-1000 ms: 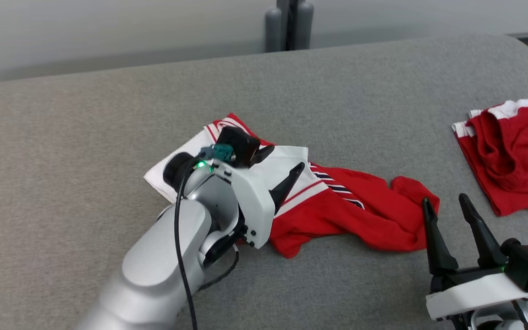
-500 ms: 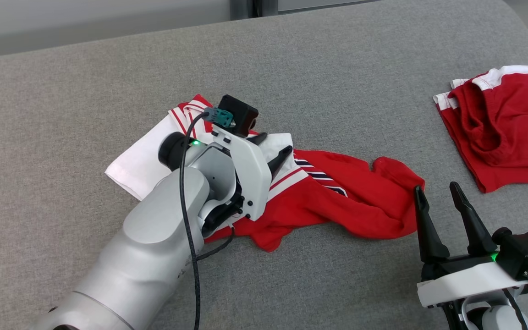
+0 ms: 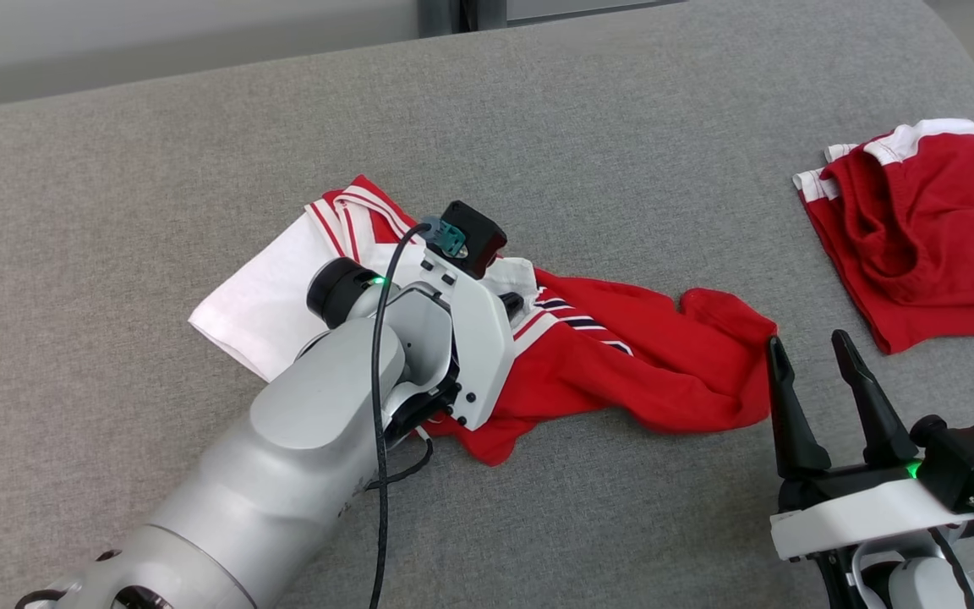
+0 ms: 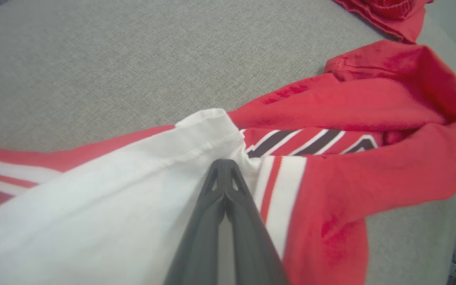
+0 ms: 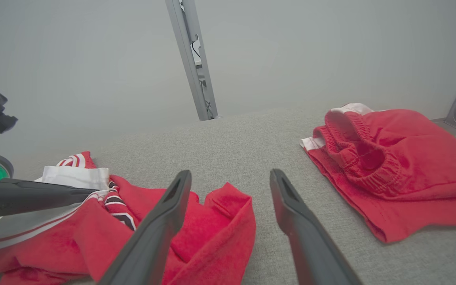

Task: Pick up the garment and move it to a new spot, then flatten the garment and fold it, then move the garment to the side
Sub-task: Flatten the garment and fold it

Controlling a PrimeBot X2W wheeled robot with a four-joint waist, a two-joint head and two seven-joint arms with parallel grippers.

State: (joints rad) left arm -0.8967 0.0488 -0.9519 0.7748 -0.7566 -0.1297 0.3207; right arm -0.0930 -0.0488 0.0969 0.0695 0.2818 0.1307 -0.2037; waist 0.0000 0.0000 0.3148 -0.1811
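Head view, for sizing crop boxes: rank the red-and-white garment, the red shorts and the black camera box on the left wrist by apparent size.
1. red-and-white garment, partly hidden by the arm.
2. red shorts, cut by the picture's edge.
3. black camera box, smallest though nearer the camera.

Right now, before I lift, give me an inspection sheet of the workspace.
Surface: grey fabric top, nothing spilled.
Job's things: red and white garment, crumpled, lying mid-surface.
Clutter: red shorts with white trim, apart at the right.
Hands: left hand shut, tips pinching the garment's white hem; right hand open, beside the garment's red end, holding nothing.
Cables: black cable along the left forearm, looping near the cloth.
Surroundings: pale wall, grey post behind.
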